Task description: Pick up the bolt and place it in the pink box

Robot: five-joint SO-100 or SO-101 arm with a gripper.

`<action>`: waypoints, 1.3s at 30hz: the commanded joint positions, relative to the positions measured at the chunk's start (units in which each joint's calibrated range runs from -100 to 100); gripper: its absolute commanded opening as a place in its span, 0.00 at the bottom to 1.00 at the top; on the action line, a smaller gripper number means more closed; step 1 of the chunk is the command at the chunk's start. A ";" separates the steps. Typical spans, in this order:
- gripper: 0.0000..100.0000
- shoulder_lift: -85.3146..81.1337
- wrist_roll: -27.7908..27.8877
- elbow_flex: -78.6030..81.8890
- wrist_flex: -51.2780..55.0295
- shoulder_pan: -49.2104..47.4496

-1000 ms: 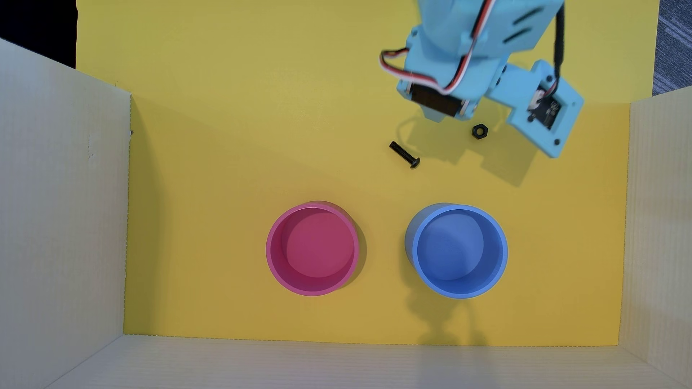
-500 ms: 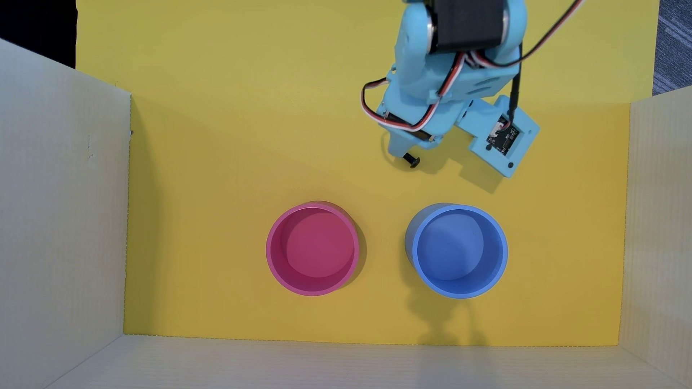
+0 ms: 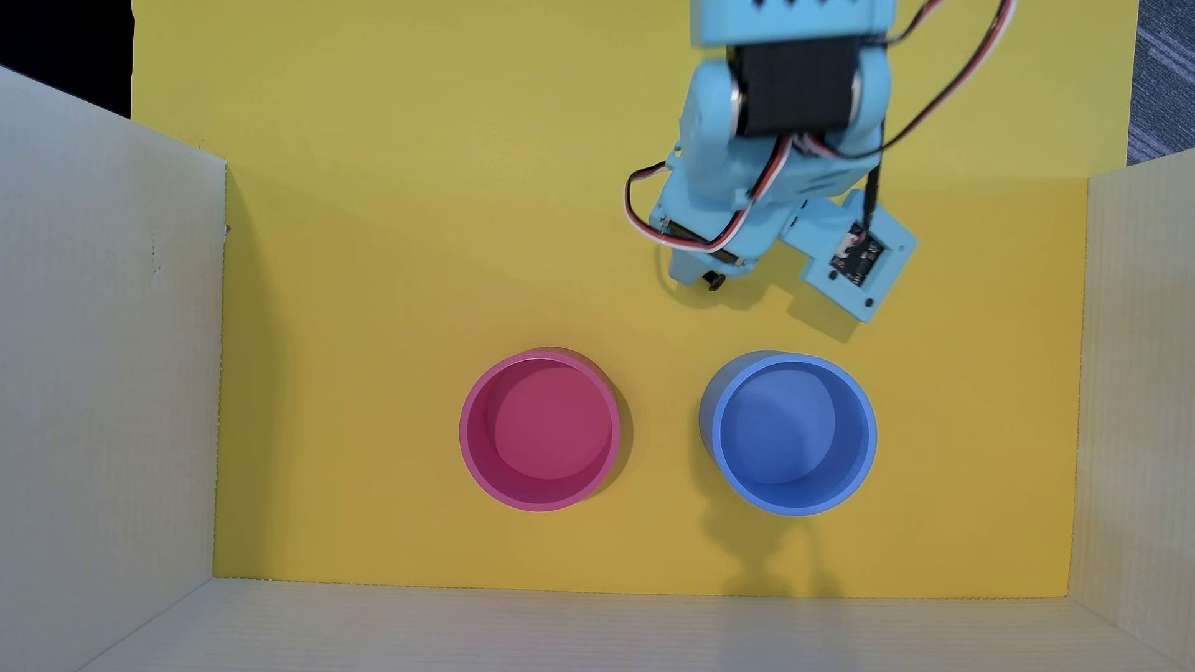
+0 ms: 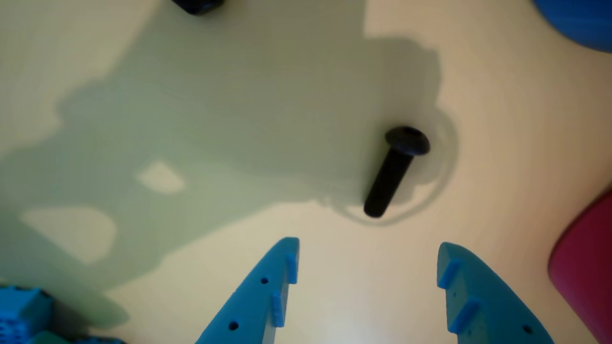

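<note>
The bolt [image 4: 394, 169] is a small black screw lying flat on the yellow floor, its rounded head pointing away from the wrist camera. My light-blue gripper [image 4: 367, 244] is open, its two fingertips a short way before the shaft end and touching nothing. In the overhead view the gripper [image 3: 701, 274] covers the shaft, and only the bolt [image 3: 713, 280] head shows. The pink box [image 3: 467, 430] stands empty, below and to the left of the gripper; its wall [image 4: 585, 267] shows at the wrist view's right edge.
A blue round cup [image 3: 870, 433] stands right of the pink one, also empty. A black nut [image 4: 198, 5] lies at the wrist view's top edge; the arm hides it from overhead. Cardboard walls [image 3: 110, 355] enclose the yellow floor on the left, right and bottom.
In the overhead view the arm has come down and left over the bolt, now covering its shaft and the nut. The bolt and both cups have not moved.
</note>
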 commanded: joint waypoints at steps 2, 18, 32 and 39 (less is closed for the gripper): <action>0.20 1.64 -0.20 -2.45 -2.55 0.26; 0.21 6.86 -0.20 -2.36 -7.62 0.04; 0.01 12.33 -0.25 -2.54 -8.82 0.04; 0.01 11.83 -0.25 -2.45 -8.82 0.33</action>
